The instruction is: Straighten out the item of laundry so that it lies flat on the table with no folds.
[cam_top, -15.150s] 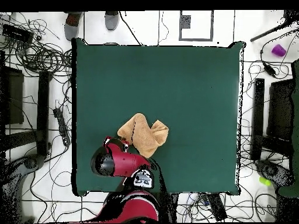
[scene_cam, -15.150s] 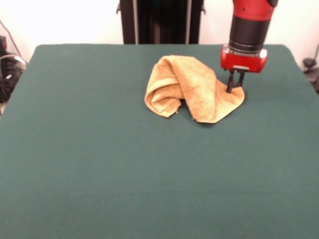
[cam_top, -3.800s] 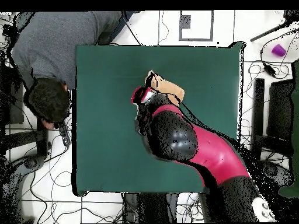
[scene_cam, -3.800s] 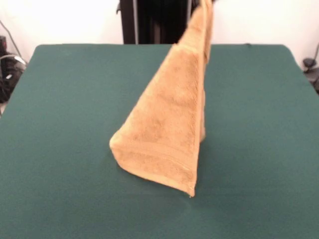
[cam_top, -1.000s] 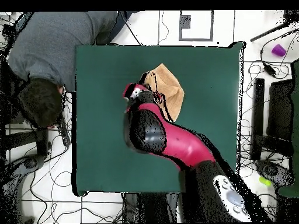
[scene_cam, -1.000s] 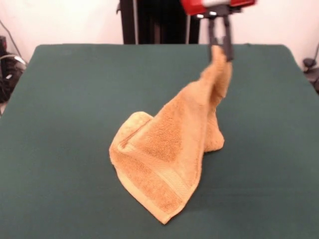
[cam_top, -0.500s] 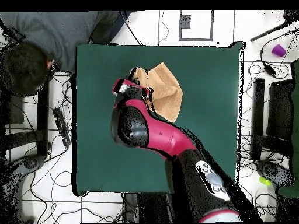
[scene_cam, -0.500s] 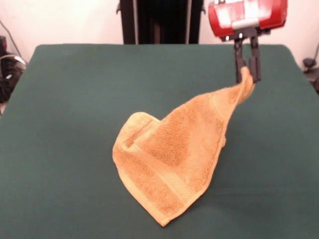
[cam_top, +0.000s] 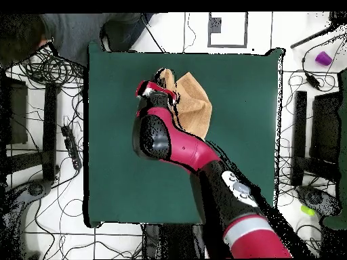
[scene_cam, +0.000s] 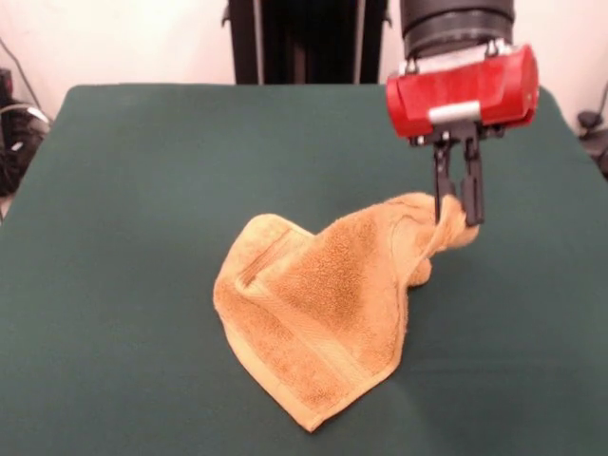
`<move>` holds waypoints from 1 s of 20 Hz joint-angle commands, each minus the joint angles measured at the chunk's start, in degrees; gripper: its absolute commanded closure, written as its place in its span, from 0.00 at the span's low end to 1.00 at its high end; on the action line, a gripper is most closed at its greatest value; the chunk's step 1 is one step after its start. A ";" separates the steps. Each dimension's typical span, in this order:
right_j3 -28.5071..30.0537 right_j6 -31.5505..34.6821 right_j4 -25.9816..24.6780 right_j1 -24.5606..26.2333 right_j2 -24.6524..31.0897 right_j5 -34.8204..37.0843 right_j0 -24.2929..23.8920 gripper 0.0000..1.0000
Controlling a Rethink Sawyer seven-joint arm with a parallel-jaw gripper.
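The golden yellow-orange towel (scene_cam: 318,309) lies on the dark green table (scene_cam: 123,237), mostly spread out toward the front with one corner pointing at the near edge. Its right end is bunched and lifted well off the table. My gripper (scene_cam: 458,217) is shut on that bunched end, well above the table, under the red wrist block. In the overhead view the towel (cam_top: 193,101) shows beside my arm, and the gripper (cam_top: 157,87) sits at its left edge. A fold ridge runs along the towel's upper left part. No white tag shows.
A person (cam_top: 61,30) shows at the top left corner of the overhead view, beyond the table's edge. Cables and equipment cover the floor round the table (cam_top: 237,169). The black pedestal (scene_cam: 304,38) stands at the table's far side.
My gripper has come down and moved right with the towel's end. The towel has sunk from a hanging drape to lie mostly on the table. The person has drawn back toward the corner.
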 commanded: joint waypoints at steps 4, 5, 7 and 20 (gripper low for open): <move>-5.73 22.00 -3.83 8.37 11.91 -7.44 -0.25 1.00; -5.70 23.02 -4.15 8.89 13.09 -7.81 -0.53 1.00; -5.38 26.15 -5.95 10.48 16.85 -9.05 -1.98 1.00; -17.19 29.62 -21.09 20.92 25.67 -11.75 -2.49 1.00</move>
